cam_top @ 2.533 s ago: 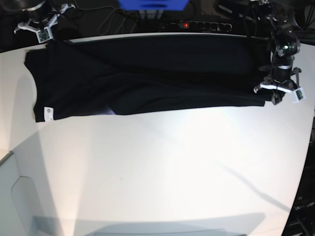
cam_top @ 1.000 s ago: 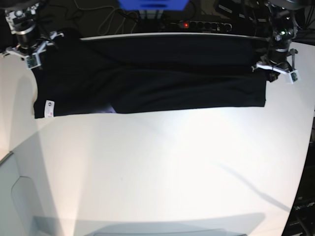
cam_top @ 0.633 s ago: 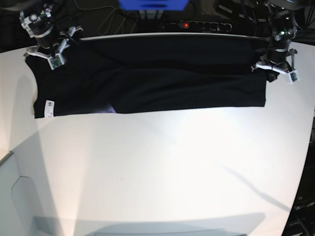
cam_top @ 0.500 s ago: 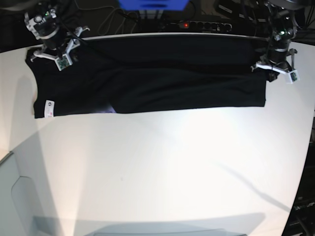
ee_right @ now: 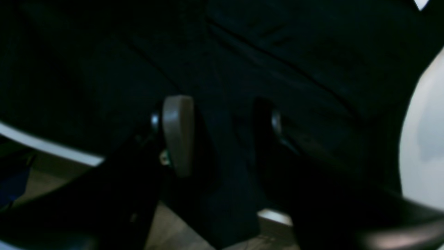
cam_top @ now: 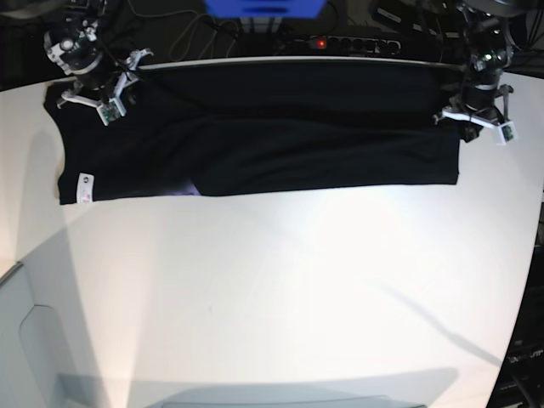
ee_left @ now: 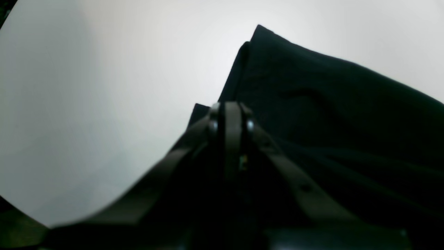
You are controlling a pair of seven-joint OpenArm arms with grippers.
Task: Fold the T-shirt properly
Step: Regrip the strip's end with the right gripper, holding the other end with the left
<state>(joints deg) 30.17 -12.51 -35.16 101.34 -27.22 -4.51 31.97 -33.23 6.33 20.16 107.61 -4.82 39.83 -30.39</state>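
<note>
The black T-shirt (cam_top: 280,136) lies stretched in a long band along the far side of the white table (cam_top: 280,297). Its small white label (cam_top: 84,189) shows at the front left corner. At the shirt's right edge, my left gripper (cam_top: 476,119) is shut on the cloth. The left wrist view shows its fingers (ee_left: 231,111) pressed together on the T-shirt (ee_left: 329,104) where the hem meets the table. My right gripper (cam_top: 95,89) hovers open over the shirt's far left corner. In the right wrist view its pad (ee_right: 177,132) and the other finger stand apart above the dark cloth (ee_right: 277,45).
A black power strip (cam_top: 340,42) with a red light and cables lies behind the table's far edge, next to a blue object (cam_top: 263,7). The table's curved right edge (cam_top: 531,280) falls off to dark floor. A grey panel (cam_top: 25,357) stands at the lower left.
My right gripper has opened, let go of the cloth and moved toward the front from the table's far left corner to above the shirt's far left corner. The left gripper has moved a little, still shut.
</note>
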